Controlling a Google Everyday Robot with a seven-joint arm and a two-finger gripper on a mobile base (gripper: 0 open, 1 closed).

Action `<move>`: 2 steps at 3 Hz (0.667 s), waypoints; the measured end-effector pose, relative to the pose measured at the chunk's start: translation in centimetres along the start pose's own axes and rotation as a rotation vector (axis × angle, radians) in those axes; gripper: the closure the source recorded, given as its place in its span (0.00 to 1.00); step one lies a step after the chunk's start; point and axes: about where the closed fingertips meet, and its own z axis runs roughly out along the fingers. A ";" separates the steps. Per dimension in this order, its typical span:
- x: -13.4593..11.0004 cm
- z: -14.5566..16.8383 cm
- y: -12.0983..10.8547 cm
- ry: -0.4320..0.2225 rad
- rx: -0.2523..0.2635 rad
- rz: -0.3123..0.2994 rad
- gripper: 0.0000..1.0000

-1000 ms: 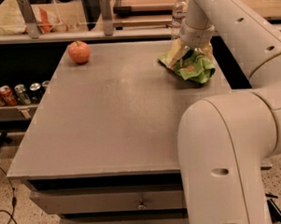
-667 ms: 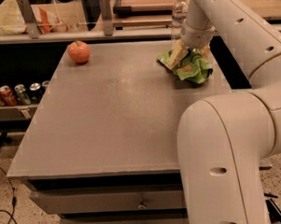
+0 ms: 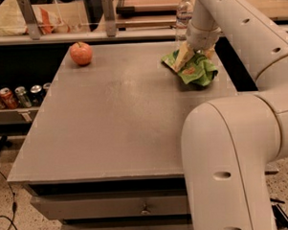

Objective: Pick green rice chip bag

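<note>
Little has moved since a moment ago: the pincer [image 3: 195,58] stays low over the same spot and the green rice chip bag [image 3: 200,73] lies just where it lay.

From the one camera, the bag sits crumpled on the grey table [image 3: 120,118], near the far right corner. The pincer comes down on the bag's upper left part and touches it. Whether it is clamped on the foil or not, I cannot tell from here. The white arm [image 3: 236,31] reaches in from the right, and its bulky lower part fills the near right of the scene.

An apple [image 3: 81,53] stands well apart from the bag, near the far left corner. A clear water bottle [image 3: 183,9] stands behind the table, just beyond the pincer. Soda cans [image 3: 18,96] line a low shelf to the left, and drawers [image 3: 138,203] show under the table's front edge.
</note>
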 end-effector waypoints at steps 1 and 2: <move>0.5 -1.8 -0.8 -0.013 0.029 0.013 1.00; 1.0 -4.5 -1.6 -0.037 0.071 0.026 1.00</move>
